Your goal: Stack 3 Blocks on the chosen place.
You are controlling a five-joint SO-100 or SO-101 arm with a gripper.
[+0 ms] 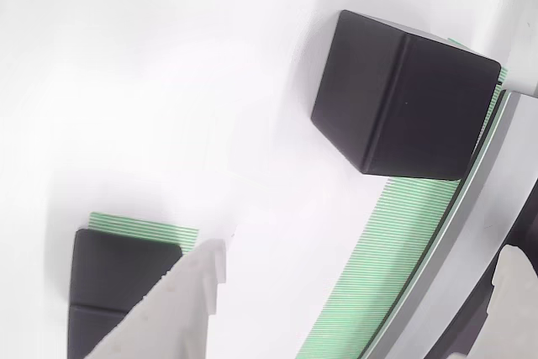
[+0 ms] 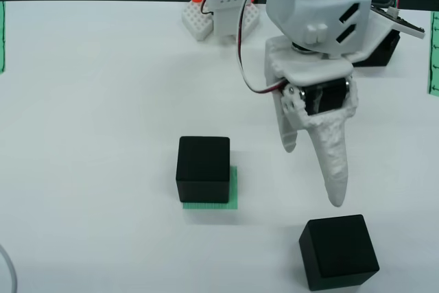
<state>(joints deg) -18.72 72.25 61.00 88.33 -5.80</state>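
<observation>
The loose block was seen on the white table, just below and in front of the gripper in the fixed front view, close under the longer fingertip and not touched. It was judged rigid, light and matte: a firm pinch on two opposite flat side faces, near mid-height, should hold without slip. No long axis was found, it being a cube; it sat flat and was yawed slightly against the table edges, so the jaws would need turning to meet parallel faces.

Further out, to the gripper's left in that view, a single cube was seen on the green striped patch, offset so that stripes showed at its right and front. In the view riding on the gripper, one cube was made out at lower left, though partly hidden by a finger.

The gripper was empty, fingers widely spread.
</observation>
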